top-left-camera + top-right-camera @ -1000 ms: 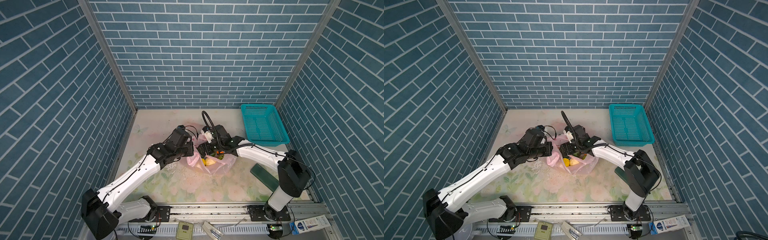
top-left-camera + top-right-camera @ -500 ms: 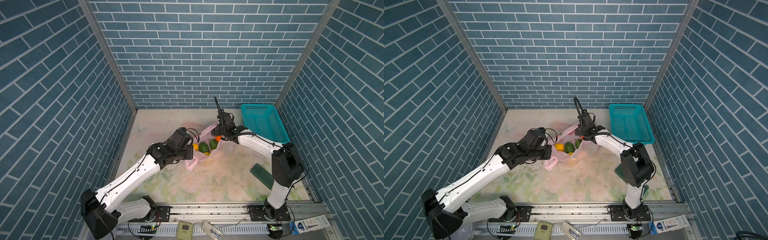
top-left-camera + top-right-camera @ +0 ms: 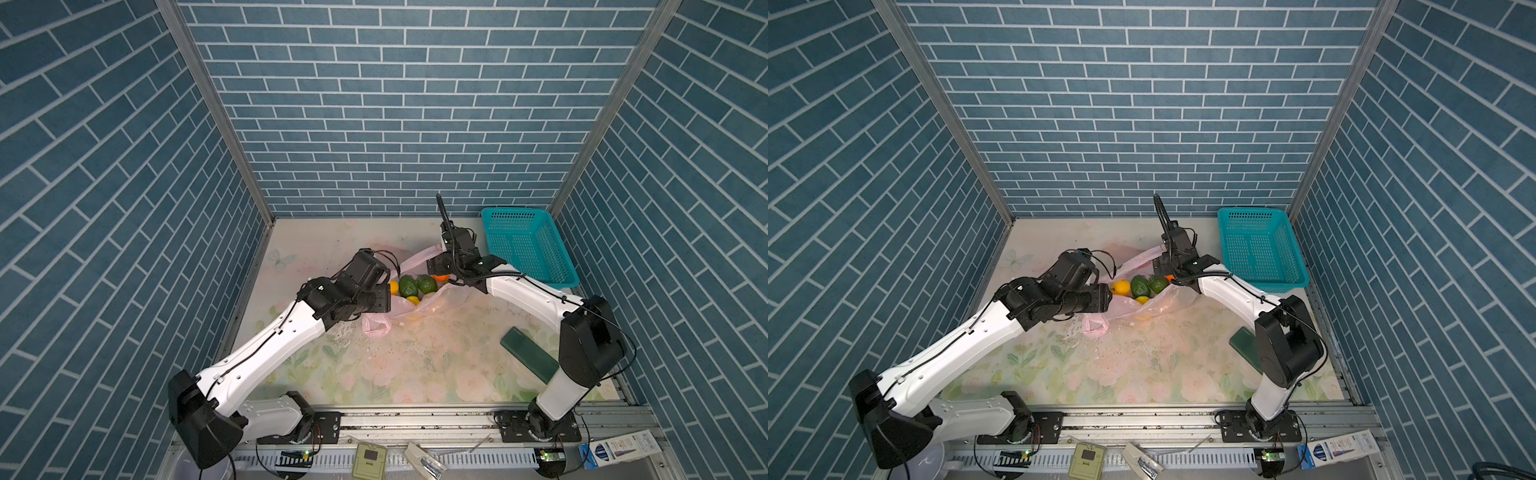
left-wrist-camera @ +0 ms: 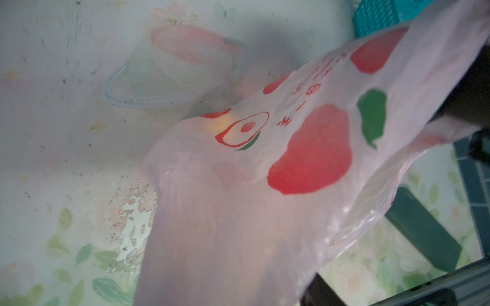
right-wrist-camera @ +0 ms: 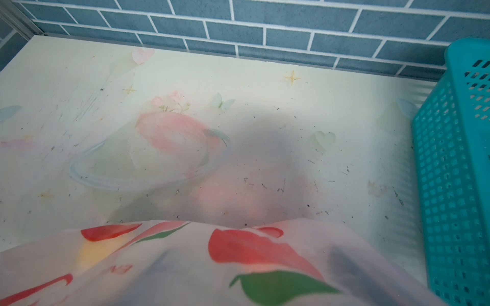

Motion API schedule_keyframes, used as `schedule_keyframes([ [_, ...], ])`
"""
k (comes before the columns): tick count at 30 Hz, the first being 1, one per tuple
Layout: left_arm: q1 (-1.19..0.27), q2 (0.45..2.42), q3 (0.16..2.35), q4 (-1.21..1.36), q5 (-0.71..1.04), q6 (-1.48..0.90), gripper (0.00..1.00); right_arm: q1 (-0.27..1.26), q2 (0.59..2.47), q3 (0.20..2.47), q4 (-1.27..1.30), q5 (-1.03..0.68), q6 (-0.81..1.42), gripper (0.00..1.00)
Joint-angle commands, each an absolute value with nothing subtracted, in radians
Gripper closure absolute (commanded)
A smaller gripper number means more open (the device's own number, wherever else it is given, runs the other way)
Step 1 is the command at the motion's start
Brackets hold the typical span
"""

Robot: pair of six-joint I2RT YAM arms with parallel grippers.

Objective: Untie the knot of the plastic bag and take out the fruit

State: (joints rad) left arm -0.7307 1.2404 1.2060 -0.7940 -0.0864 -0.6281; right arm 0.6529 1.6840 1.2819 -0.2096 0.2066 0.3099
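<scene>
- The plastic bag (image 3: 376,328) lies mid-counter (image 3: 415,374) with its mouth gaping. No knot shows, so the untying looks done.
- The fruit (image 3: 408,285) sits in the open mouth: dark green, yellow and orange pieces. None is seen outside the bag, so all the taking-out is left.
- The right gripper (image 3: 436,264) is at the bag's far rim, its fingers spread wide under the film.
- The left gripper (image 3: 384,298) is at the bag's left edge; its fingers are hidden, so I cannot tell their state.
- A teal basket (image 3: 515,210) stands beside the right gripper.

table (image 3: 415,374): the plastic bag (image 3: 446,297) lies mid-table, between my two arms;
fruit (image 3: 426,283): inside the bag's open mouth, pieces touching one another;
left gripper (image 3: 386,297): mine, at the bag's left edge, just beside the fruit;
right gripper (image 3: 434,266): mine, at the bag's rear right edge;
basket (image 3: 515,212): back right corner, behind my right arm;
flat block (image 3: 530,353): front right, beside my right elbow.
</scene>
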Motion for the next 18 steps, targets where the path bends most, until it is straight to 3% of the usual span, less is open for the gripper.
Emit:
schedule_keyframes([
  [1,-0.73,1.229,1.179,-0.754,-0.12,-0.649,0.18,0.658,1.646,1.244,-0.221,0.194,0.336,0.1],
  [7,-0.73,1.213,1.087,-0.682,-0.207,-0.688,0.04,0.658,1.639,1.239,-0.221,0.199,0.345,0.1],
  [12,-0.73,1.223,1.019,-0.53,-0.248,-0.666,0.04,0.658,1.636,1.241,-0.219,0.196,0.353,0.1],
  [14,-0.73,1.227,1.011,-0.476,-0.267,-0.666,0.11,0.658,1.636,1.241,-0.222,0.194,0.353,0.1],
  [18,-0.728,1.25,1.009,-0.428,-0.309,-0.652,0.4,0.657,1.625,1.231,-0.223,0.201,0.356,0.1],
])
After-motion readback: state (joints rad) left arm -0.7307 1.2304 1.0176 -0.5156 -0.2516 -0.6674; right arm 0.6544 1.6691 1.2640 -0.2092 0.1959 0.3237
